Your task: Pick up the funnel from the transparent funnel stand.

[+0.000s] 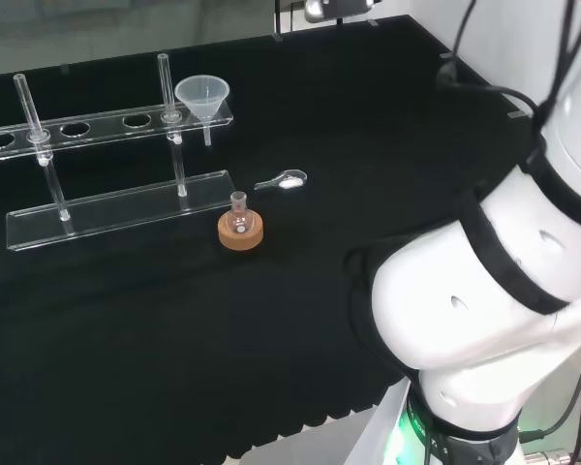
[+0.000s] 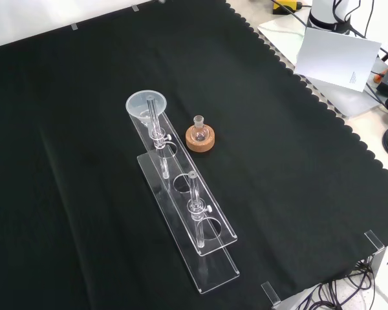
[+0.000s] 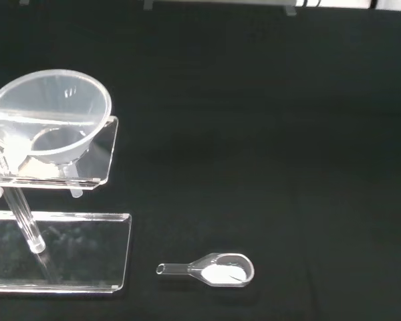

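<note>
- Hand: I cannot tell its state, and nothing is gripped yet; judging by the wrist view, it waits above the cloth, looking down on the funnel.
- Nearest in the wrist view's lower middle lies a small clear scoop [image 3: 217,270] with white powder in its bowl, flat on the black cloth [image 3: 287,134], apart from the rack.
- At that view's upper left the funnel [image 3: 50,114] sits upright, its cone dropped into the end hole of the transparent funnel stand [image 3: 60,247], so the rim carries it and the stem hangs free below.
- In the head view's upper left the funnel [image 1: 202,95] tops the stand's right end; lifting straight up should clear the hole.
- Just below it, a small flask [image 1: 239,215] rests on a cork ring [image 1: 240,233], kept from rolling.
</note>
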